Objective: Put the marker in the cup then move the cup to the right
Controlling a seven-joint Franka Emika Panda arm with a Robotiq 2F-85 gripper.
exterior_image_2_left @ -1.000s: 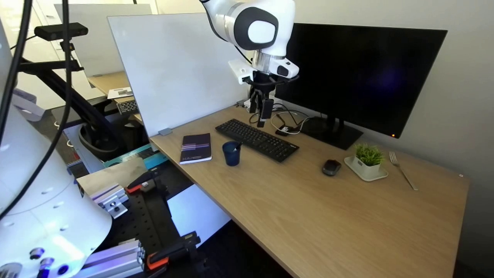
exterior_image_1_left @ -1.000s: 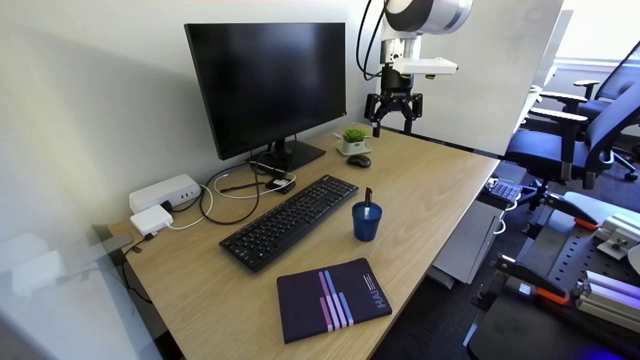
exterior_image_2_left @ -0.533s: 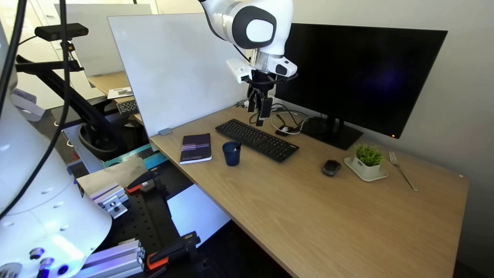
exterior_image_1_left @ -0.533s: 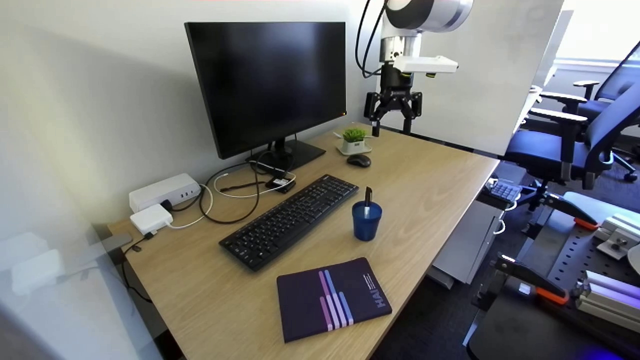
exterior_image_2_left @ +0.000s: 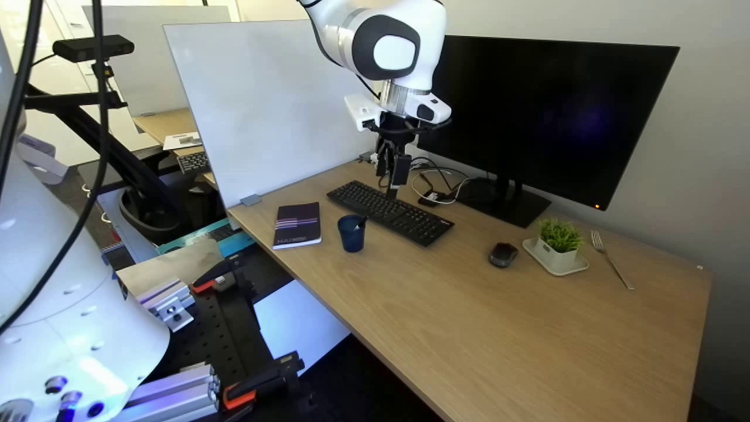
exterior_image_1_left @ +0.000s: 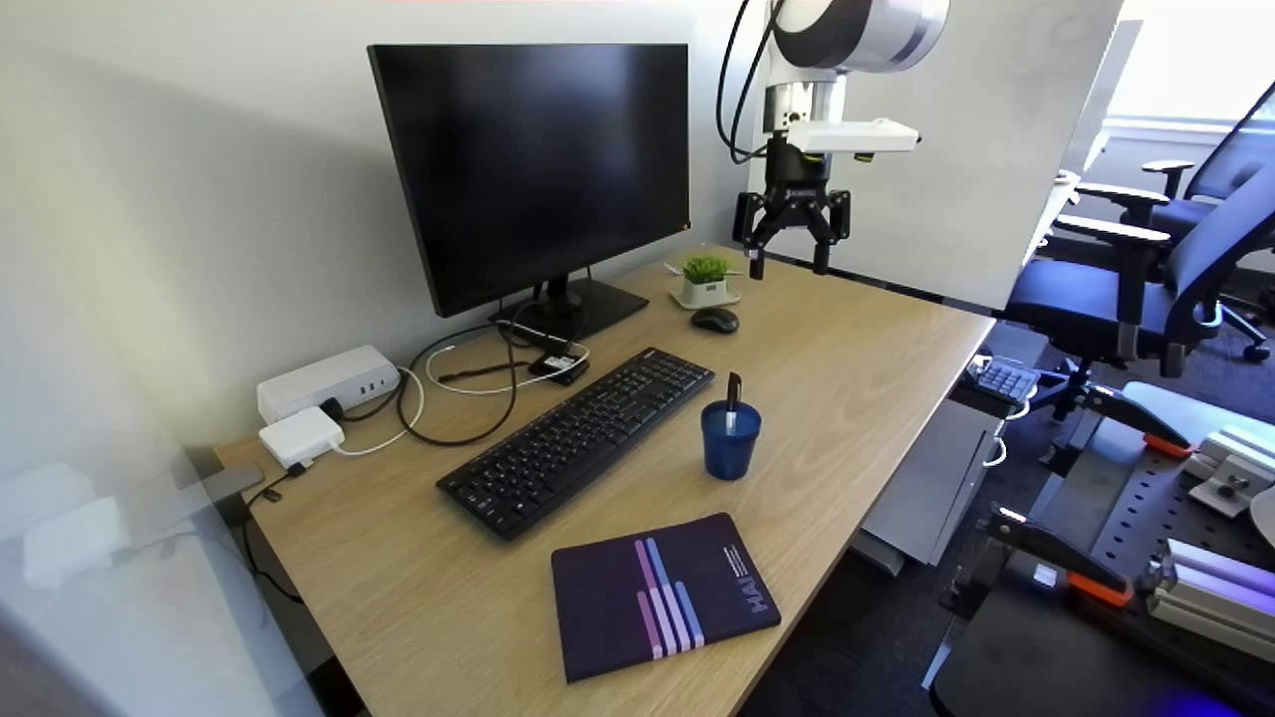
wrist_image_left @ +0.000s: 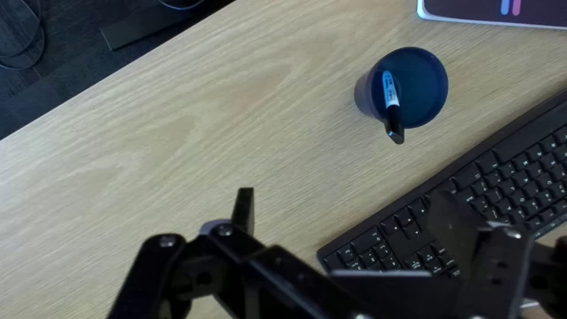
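Note:
The dark blue cup (exterior_image_1_left: 730,456) stands upright on the desk beside the keyboard; it also shows in an exterior view (exterior_image_2_left: 351,239) and in the wrist view (wrist_image_left: 421,86). The marker (wrist_image_left: 390,95) stands tilted inside the cup, its black capped end sticking out above the rim. The marker's cap shows in both exterior views (exterior_image_1_left: 734,390) (exterior_image_2_left: 361,222). My gripper (exterior_image_1_left: 789,261) is open and empty, raised in the air away from the cup; it also shows in an exterior view (exterior_image_2_left: 388,186). In the wrist view my gripper (wrist_image_left: 343,195) has its fingers wide apart, with the cup beyond them.
A black keyboard (exterior_image_1_left: 578,438) lies beside the cup. A dark notebook (exterior_image_1_left: 662,597) lies near the cup. A mouse (exterior_image_2_left: 503,254), a small potted plant (exterior_image_2_left: 558,240), a fork (exterior_image_2_left: 612,258) and a monitor (exterior_image_2_left: 545,123) are on the desk. Cables (exterior_image_1_left: 478,428) lie below the monitor.
My gripper has come down a little and shifted slightly rightward in an exterior view, staying open. The cup and the marker have not moved.

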